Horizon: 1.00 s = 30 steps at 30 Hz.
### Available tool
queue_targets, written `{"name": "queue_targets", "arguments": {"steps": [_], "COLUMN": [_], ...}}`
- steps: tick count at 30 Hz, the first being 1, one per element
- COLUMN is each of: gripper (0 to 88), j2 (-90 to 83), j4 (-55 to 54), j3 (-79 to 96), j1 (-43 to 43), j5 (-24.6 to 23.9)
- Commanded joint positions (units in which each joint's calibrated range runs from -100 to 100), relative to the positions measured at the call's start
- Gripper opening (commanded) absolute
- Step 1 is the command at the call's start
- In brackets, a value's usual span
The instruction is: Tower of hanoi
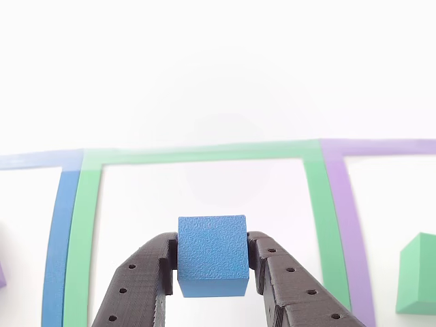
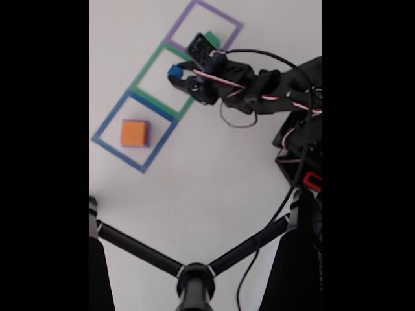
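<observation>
My gripper (image 1: 212, 251) is shut on the small blue cube (image 1: 212, 255), its black fingers (image 1: 153, 269) pressing both sides. In the fixed view the gripper (image 2: 179, 78) holds the blue cube (image 2: 174, 71) over the green square outline (image 2: 144, 72). The orange block (image 2: 133, 133) lies on the purple slab (image 2: 148, 134) inside the blue outline (image 2: 104, 128). The green block (image 2: 213, 38) stands in the purple outline (image 2: 224, 18), partly hidden by the arm; it also appears at the right edge as the green block (image 1: 417, 274). Whether the cube touches the table I cannot tell.
In the other view the green outline (image 1: 317, 204) frames the cube, with the blue outline (image 1: 60, 238) left and purple outline (image 1: 344, 211) right. The arm's base (image 2: 301, 139) and cables sit at right. Black tripod legs (image 2: 194, 272) cross the bottom.
</observation>
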Motion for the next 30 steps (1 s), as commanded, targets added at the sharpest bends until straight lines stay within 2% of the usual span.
{"name": "queue_targets", "arguments": {"steps": [1,24,30], "gripper": [3.9,6.4,21.0], "j2": [1.6,7.2,8.4], "j4": [-4.3,-10.5,-10.8], "j3": [0.0,1.9,1.5], "j1": [0.7,-0.3,1.2], "j5": [0.6,0.6,0.6]}}
